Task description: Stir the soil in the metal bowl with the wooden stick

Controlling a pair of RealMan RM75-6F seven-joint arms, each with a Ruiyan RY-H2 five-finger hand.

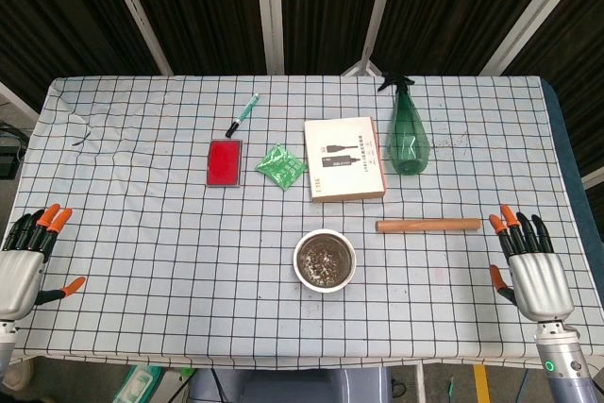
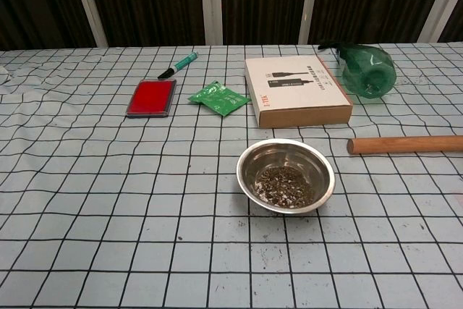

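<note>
- The cardboard box [image 1: 346,159] is lying flat just right of centre in the head view, showing a drawing of a cable and lines of print on its lid; the print is too small to read in either view, and the red lettering on its front edge in the chest view is blurring out too.
- The green packet [image 1: 280,166] left of the box is carrying white print that cannot be made out.
- The red pad [image 1: 225,161] and the green-capped marker [image 1: 242,114] are sitting in the upper left part of the checked counter [image 1: 142,233]; neither is showing any readable writing.
- The green spray bottle [image 1: 407,132] is lying on its side at the upper right, its nozzle pointing toward the far edge; in the chest view only its body is showing clearly.
- The metal bowl [image 2: 286,175] is sitting at the lower centre, holding soil [image 2: 283,185] flecked with pale bits.
- The wooden stick [image 1: 427,226] is lying flat to the right of the bowl, apart from it; the chest view is cutting off its right end.
- The left hand [image 1: 24,261] is resting at the lower left edge of the head view, partly cut off, fingers spread and holding nothing.
- The right hand [image 1: 533,271] is resting at the lower right, fingers [image 1: 517,229] spread apart and empty, well clear of the stick.
- Neither hand is appearing in the chest view.
</note>
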